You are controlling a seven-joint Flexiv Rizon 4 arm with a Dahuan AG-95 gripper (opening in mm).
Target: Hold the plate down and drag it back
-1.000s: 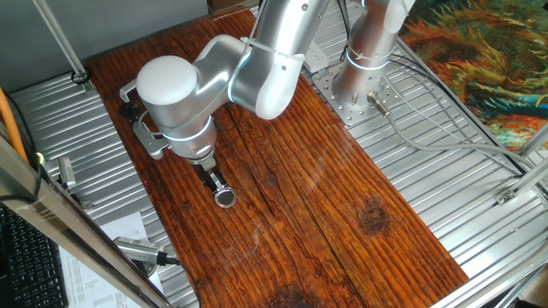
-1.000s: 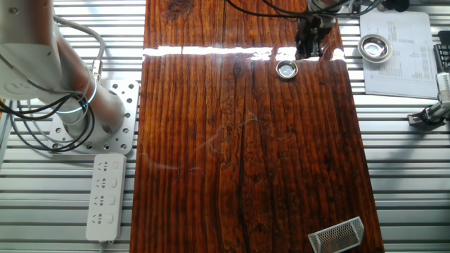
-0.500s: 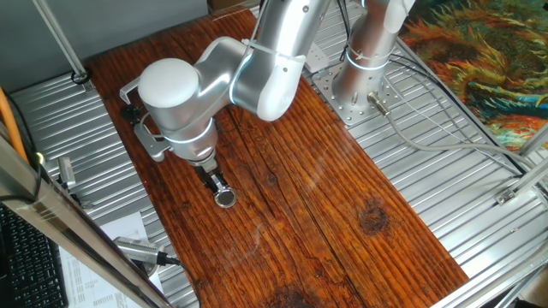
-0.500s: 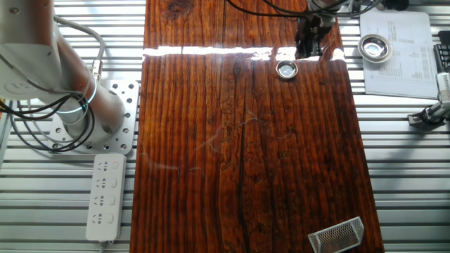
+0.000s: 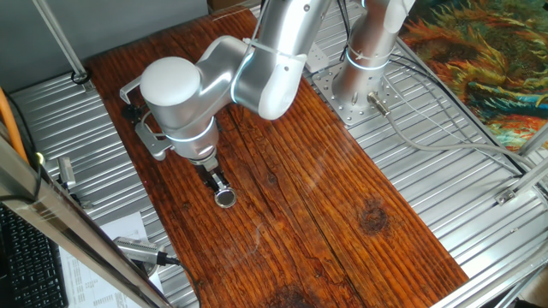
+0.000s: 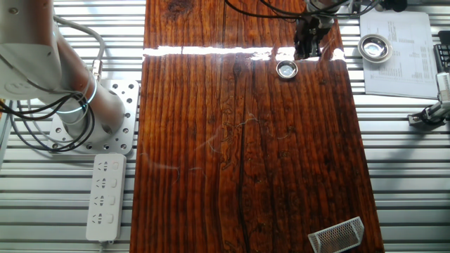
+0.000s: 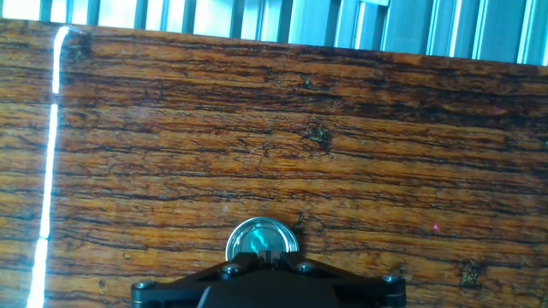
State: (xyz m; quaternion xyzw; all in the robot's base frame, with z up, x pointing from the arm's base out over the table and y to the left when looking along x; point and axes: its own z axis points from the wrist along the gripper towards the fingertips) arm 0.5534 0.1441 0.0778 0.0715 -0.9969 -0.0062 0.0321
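Observation:
The plate (image 5: 225,198) is a small round metal disc with a shiny rim, lying on the wooden board (image 5: 325,214) near its left edge. It also shows as the plate (image 6: 286,69) in the other fixed view and the plate (image 7: 263,237) low in the hand view. My gripper (image 5: 217,182) points down with its fingers together, and its tip is above the board. In the hand view the gripper (image 7: 266,254) overlaps the disc's near edge. I cannot tell whether the tip presses on the disc.
A second metal dish (image 6: 374,47) rests on a paper sheet beside the board. A mesh metal piece (image 6: 336,235) lies at the board's corner. A power strip (image 6: 105,197) and the arm base (image 6: 77,112) sit on the ribbed metal table. The board's edge (image 7: 257,38) is close.
The arm's wrist housing has shifted very slightly to the right. The plate and the gripper tip stay where they were.

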